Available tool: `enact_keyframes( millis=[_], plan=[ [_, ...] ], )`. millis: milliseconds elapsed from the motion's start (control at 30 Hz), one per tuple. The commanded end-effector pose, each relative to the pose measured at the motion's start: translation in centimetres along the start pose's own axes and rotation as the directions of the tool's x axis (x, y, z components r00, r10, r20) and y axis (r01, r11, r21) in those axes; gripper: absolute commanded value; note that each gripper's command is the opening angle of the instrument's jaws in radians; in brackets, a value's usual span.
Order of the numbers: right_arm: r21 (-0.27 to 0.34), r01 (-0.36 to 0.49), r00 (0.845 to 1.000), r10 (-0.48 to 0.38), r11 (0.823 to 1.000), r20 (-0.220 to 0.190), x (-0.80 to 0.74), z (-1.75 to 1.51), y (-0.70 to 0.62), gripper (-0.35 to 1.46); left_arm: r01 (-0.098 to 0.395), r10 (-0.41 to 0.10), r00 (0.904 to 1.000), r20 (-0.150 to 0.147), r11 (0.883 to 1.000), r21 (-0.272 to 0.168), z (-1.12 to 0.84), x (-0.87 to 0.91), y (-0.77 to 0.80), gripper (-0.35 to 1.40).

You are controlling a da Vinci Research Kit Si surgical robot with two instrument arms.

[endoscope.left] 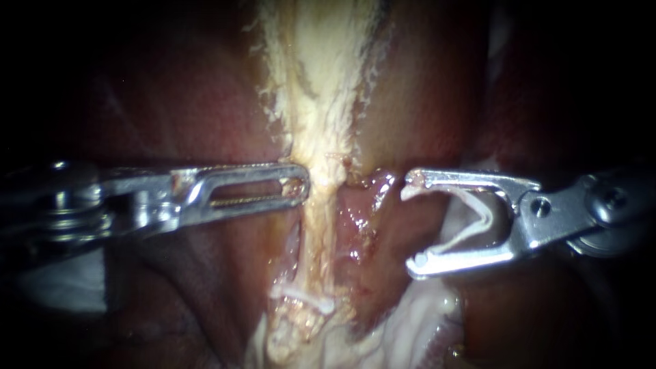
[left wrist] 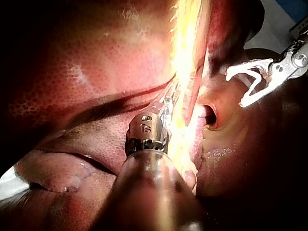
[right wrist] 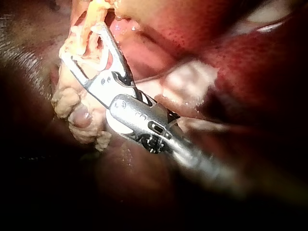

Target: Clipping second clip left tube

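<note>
thin white clip (endoscope.left: 304, 297) already across pale yellow tube (endoscope.left: 321, 225), lower centre; right instrument (endoscope.left: 412, 220), jaws spread, holds second v-shaped white clip (endoscope.left: 471, 219), unplaced, centre right; left instrument (endoscope.left: 294, 186) pinches tube.

Surroundings, as my cameras show them:

- Backdrop, endoscope view: dark red liver (endoscope.left: 171, 102) fills the field on both sides. No wall, floor or window shows.
- Light, endoscope view: one bright pool in the middle of my view, fading to near black at every edge.
- Pale sheet (endoscope.left: 61, 287), low on my left side, dim; I cannot tell the material.
- Left wrist view: past the liver's far edge, a pale grey surface (left wrist: 276, 33) with a blue patch (left wrist: 296, 9) beyond it. A hard yellow-white glare runs down the middle.
- Same view: a white patch (left wrist: 7, 180) at the liver's near edge.
- Right wrist view: a pale patch (right wrist: 269, 14) beyond the tissue, and deep shadow over the near half.
</note>
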Motion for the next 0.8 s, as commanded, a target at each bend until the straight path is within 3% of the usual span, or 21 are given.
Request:
enact_keyframes(
  millis=[33,167,467,800],
  plan=[
    [0.000,0.000,1.000,0.000,1.000,0.000,0.00,0.00,0.00,0.60,0.000,0.000,1.0000,0.000,1.000,0.000,-0.01,0.00,0.00,-0.35],
    [0.001,0.001,1.000,-0.001,1.000,-0.001,0.00,0.01,-0.01,0.60,0.001,-0.001,1.0000,-0.003,1.000,0.002,-0.08,-0.03,-0.01,-0.35],
    [0.002,0.006,1.000,-0.006,1.000,0.002,-0.03,0.06,-0.06,0.60,0.007,-0.007,0.9999,-0.008,1.000,0.007,-0.50,-0.15,-0.05,-0.35],
    [0.030,-0.021,0.999,0.019,0.999,0.050,-0.26,0.57,-0.19,0.60,0.014,-0.014,0.9999,0.006,1.000,0.011,-0.75,-0.21,-0.12,-0.35]
  ],
)
